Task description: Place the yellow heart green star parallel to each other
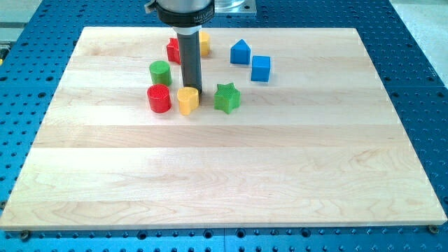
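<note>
The yellow heart (187, 100) sits on the wooden board, left of centre in the upper part of the view. The green star (226, 97) sits a short gap to its right, at about the same height. My tip (192, 89) is at the heart's top edge, touching or nearly touching it, and left of the star. The dark rod rises straight up from there.
A red cylinder (159, 98) stands just left of the heart, a green cylinder (159, 72) above it. A red block (173, 50) and a yellow block (204, 43) are partly hidden behind the rod. Two blue blocks (240, 52) (260, 68) lie upper right of the star.
</note>
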You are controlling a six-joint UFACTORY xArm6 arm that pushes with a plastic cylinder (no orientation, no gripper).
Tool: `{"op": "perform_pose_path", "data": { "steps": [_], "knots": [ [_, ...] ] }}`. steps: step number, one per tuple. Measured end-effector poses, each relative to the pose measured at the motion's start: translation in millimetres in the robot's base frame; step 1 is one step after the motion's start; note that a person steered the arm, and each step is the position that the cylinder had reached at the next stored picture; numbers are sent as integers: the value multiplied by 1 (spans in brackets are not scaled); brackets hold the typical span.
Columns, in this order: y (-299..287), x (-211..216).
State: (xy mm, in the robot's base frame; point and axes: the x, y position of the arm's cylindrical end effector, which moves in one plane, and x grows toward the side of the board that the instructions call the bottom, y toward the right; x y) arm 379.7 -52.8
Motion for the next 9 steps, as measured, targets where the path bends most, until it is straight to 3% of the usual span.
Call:
{"op": "perform_pose_path", "data": {
  "steps": [4, 6, 9],
  "knots": [
    [2, 43],
    [56, -22],
    [68, 47]
  ]
}}
